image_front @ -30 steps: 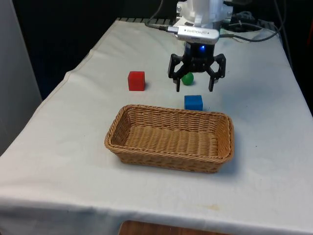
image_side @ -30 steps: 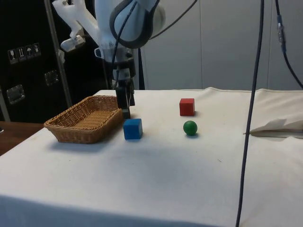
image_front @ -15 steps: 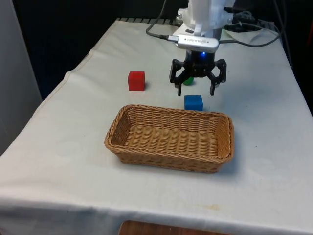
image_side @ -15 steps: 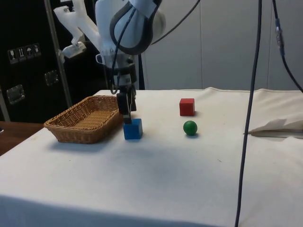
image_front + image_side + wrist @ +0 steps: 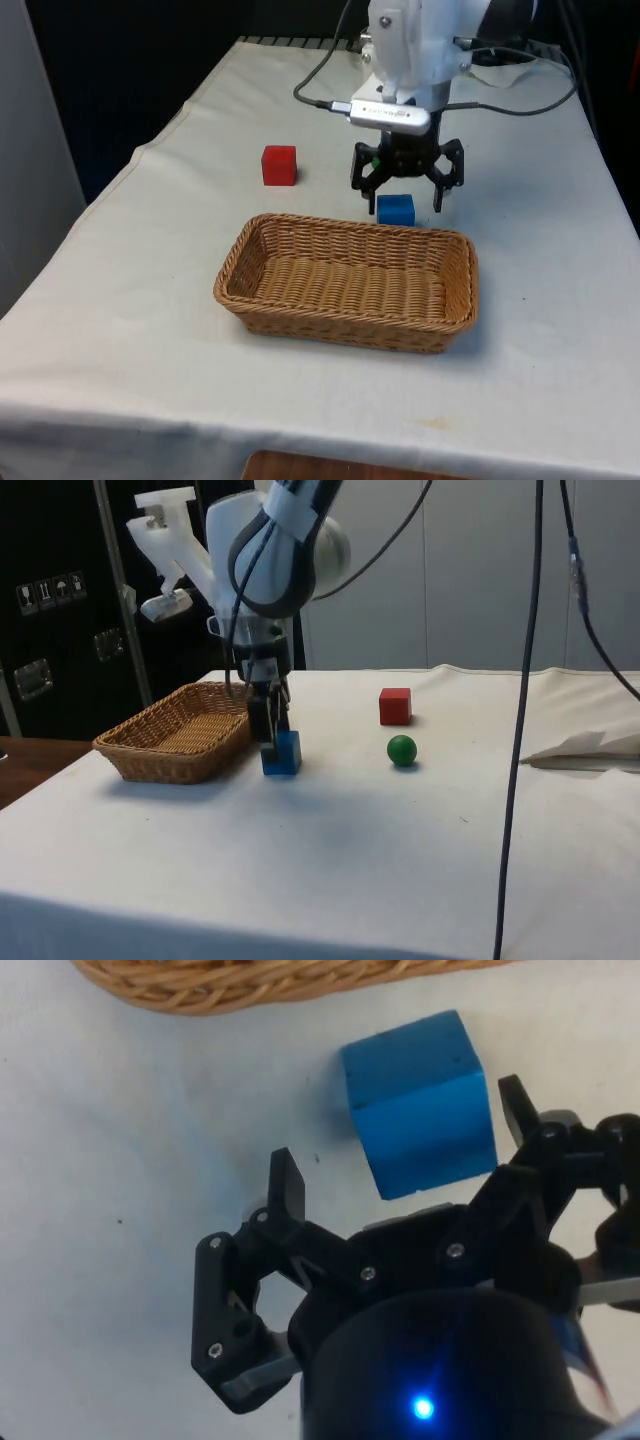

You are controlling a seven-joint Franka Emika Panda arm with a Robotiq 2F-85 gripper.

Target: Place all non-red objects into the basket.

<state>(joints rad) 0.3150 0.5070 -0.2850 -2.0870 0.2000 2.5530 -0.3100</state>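
The gripper (image 5: 405, 195) hangs low over the blue block (image 5: 396, 209), a little above the middle of the front view. Its two fingers are spread wide apart and they hold nothing. In the wrist view the blue block (image 5: 421, 1102) lies near the gap between the jaws but not square in it. It sits closer to one finger (image 5: 522, 1108) than to the other finger (image 5: 287, 1186), and it is turned a bit askew to them. No finger touches the block that I can see.

In the side view the gripper (image 5: 268, 736) is down at the block's level, left of the middle of the frame, and the blue block (image 5: 283, 753) rests on the white cloth (image 5: 330, 850) right by the basket (image 5: 176, 732).

The basket (image 5: 349, 283) fills the middle of the front view and has nothing in it. The blue block lies just beyond its far rim.

The red block (image 5: 279, 165) sits in the upper left part of the front view, well apart from the gripper. In the side view the green ball (image 5: 402, 750) lies right of the blue block, and the red block (image 5: 395, 706) lies a little above the ball in the frame.
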